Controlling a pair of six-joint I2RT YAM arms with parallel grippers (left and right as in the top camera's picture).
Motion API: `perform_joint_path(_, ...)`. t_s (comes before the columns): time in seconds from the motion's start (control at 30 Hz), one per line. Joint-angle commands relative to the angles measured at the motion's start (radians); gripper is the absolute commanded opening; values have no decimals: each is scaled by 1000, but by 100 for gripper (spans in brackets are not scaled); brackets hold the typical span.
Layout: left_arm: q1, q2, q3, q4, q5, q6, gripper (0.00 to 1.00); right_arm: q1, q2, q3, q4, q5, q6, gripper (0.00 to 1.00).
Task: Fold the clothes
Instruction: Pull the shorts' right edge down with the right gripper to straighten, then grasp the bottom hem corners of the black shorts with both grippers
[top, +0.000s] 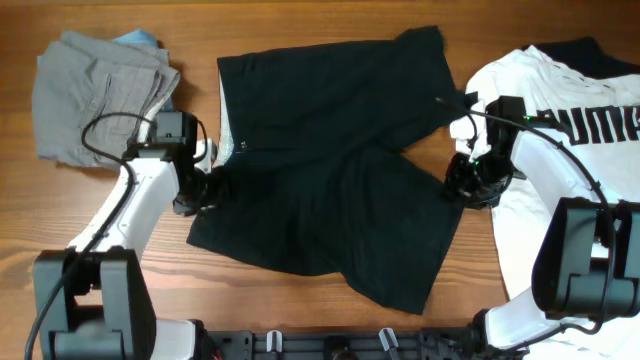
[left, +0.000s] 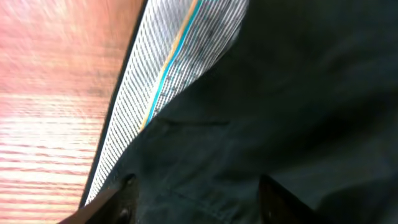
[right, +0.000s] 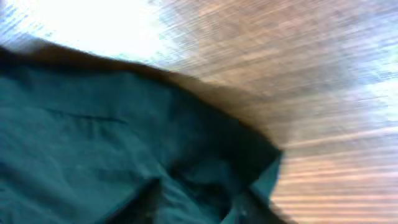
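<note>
Two grippers flank the black shorts (top: 330, 160), flat on the table (top: 260, 290). The left gripper (top: 200, 190) is at the waistband with fingers apart over cloth, and the right gripper (top: 470, 182) is at a leg hem, grip unclear — likely placed to fold across.

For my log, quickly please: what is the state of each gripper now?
Left gripper: open, over the plain black fabric shorts.
Right gripper: at the shorts' edge, picture blurred; partly open; whether it is closing cannot be told.
</note>
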Motion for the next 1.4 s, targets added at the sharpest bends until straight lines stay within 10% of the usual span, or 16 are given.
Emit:
perform_joint_path(0.0,5,20,-78,45,-13,4,57,-3,-1,-3,47,-64,10,5)
perform_joint_path(0.4,6,26,-235,265,-66,-138,53,-151,-10,72,335,1,40,5)
perform_joint_path(0.47,5,26,-235,260,-64,-138,59,-151,-10,72,349,-10,31,49)
perform_joint_path(0.53,6,24,-227,216,-61,-129,77,-154,-13,72,315,-17,25,61)
perform_joint_path(0.9,11,-30,-92,-58,-61,-169,85,-129,-285,29,-214,-80,-69,67)
perform_joint_path(1.13,144,-34,-92,-89,-11,-205,80,-106,-293,-237,-169,-114,11,40)
perform_joint_path(1.37,224,-42,-87,-85,97,-126,85,-106,-293,-460,-6,-171,104,59)
